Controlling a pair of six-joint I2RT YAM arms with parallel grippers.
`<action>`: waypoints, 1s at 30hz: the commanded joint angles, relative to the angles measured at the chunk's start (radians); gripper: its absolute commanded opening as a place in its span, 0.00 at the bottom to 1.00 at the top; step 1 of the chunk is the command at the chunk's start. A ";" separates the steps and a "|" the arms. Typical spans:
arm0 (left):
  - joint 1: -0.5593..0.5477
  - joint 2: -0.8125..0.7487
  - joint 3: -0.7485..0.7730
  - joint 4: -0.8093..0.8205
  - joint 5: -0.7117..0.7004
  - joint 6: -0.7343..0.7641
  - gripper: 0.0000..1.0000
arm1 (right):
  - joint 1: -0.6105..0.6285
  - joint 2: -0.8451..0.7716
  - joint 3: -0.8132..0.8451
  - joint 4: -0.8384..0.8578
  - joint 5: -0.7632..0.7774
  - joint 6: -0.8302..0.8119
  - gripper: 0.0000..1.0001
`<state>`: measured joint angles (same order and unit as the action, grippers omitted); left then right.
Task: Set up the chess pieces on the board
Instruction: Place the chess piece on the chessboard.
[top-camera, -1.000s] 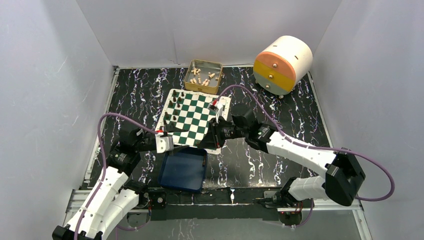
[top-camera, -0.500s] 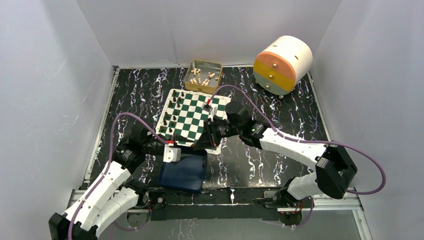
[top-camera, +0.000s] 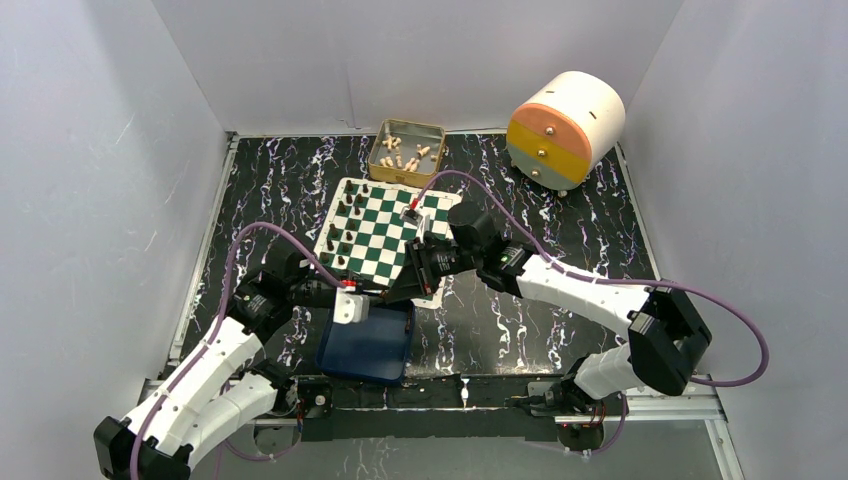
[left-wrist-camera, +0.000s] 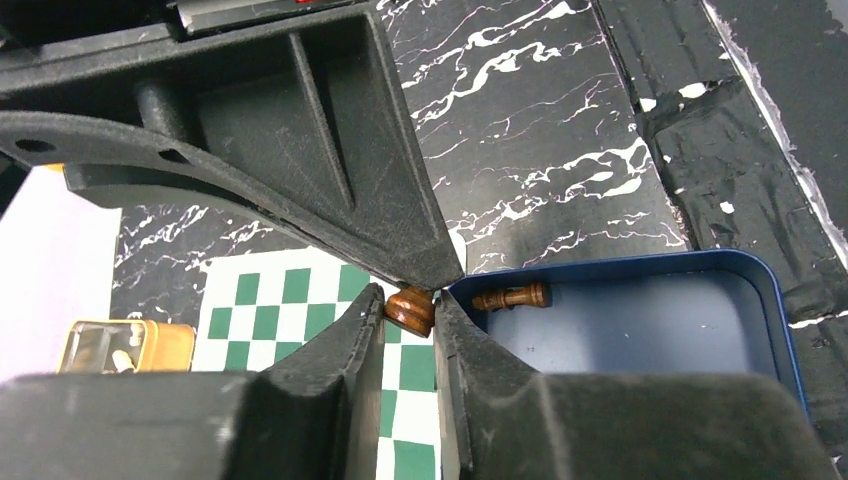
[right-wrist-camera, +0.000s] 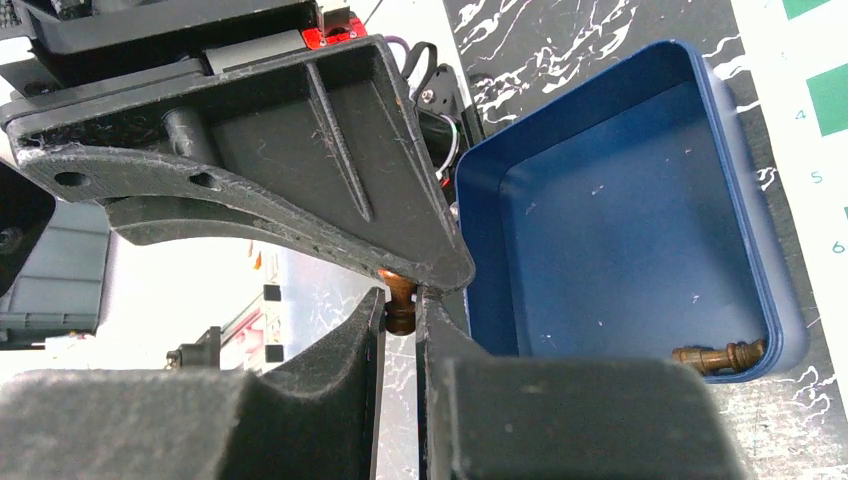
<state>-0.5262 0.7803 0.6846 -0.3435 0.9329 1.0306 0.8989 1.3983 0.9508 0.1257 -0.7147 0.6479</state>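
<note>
Board (top-camera: 385, 240) is lying just past the far edge of the blue tray (top-camera: 375, 345), and both arms are working at that seam. The left gripper (left-wrist-camera: 412, 298) is hanging over the tray's far edge, right of its middle, its fingers pressing in on a dark-brown piece (left-wrist-camera: 410, 311). In the wrist view the green squares are showing directly under and ahead of the tips, so placing is looking like a short reach forward. That piece is presenting mostly a rounded end, so its long axis is hard to tell in that view. The right gripper (right-wrist-camera: 400, 292) is pinching the same dark piece (right-wrist-camera: 400, 312), whose length is running along the slot between the fingers. It is hovering at the board's near edge, its tips meeting the left one's. Placed pieces (top-camera: 345, 237) are lining the board's left side. One last piece (left-wrist-camera: 510, 296) is lying on its side in the tray, along a wall near a corner, just beside the left tips.
</note>
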 joint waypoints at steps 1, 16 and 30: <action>-0.008 -0.012 0.038 -0.022 0.005 -0.051 0.13 | -0.008 -0.017 0.067 0.020 0.048 -0.015 0.15; -0.008 -0.045 -0.010 0.408 -0.301 -0.787 0.00 | -0.011 -0.130 -0.091 0.301 0.372 0.128 0.23; -0.009 -0.025 -0.045 0.544 -0.434 -1.024 0.00 | -0.012 -0.156 -0.117 0.386 0.502 0.168 0.19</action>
<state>-0.5308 0.7597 0.6395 0.1211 0.5400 0.0826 0.8902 1.2778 0.8520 0.4461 -0.2924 0.8028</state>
